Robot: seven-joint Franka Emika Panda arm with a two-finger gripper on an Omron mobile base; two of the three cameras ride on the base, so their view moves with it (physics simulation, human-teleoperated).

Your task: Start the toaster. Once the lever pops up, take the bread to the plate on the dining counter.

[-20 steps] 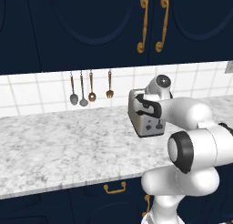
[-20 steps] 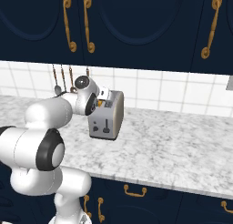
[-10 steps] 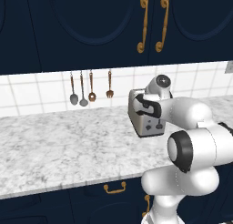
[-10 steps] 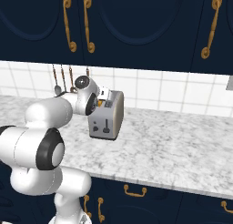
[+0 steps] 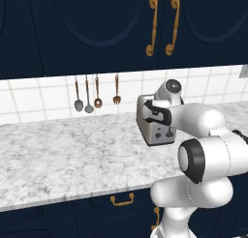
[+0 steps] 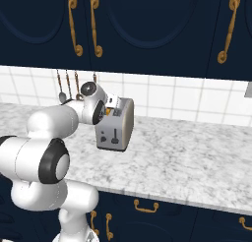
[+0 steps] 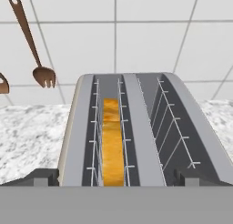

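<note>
Bread (image 7: 112, 141) sits in the left slot of the toaster (image 6: 116, 124) on the marble surface (image 5: 68, 155), not yet lifted. The pincer (image 7: 116, 176) hovers wide and empty just above; carrying it to the plate remains.

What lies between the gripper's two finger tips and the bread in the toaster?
In the hand view, nothing: the gripper hangs open over the toaster, the bread directly ahead.

The bread (image 7: 112, 143) sits sunk in a toaster (image 7: 136, 132) slot, only its golden top edge visible. The toaster's near end runs off the hand view's bottom edge. From the base cameras, the arm covers part of the toaster top, and the control-face marks are too small to read.
</note>
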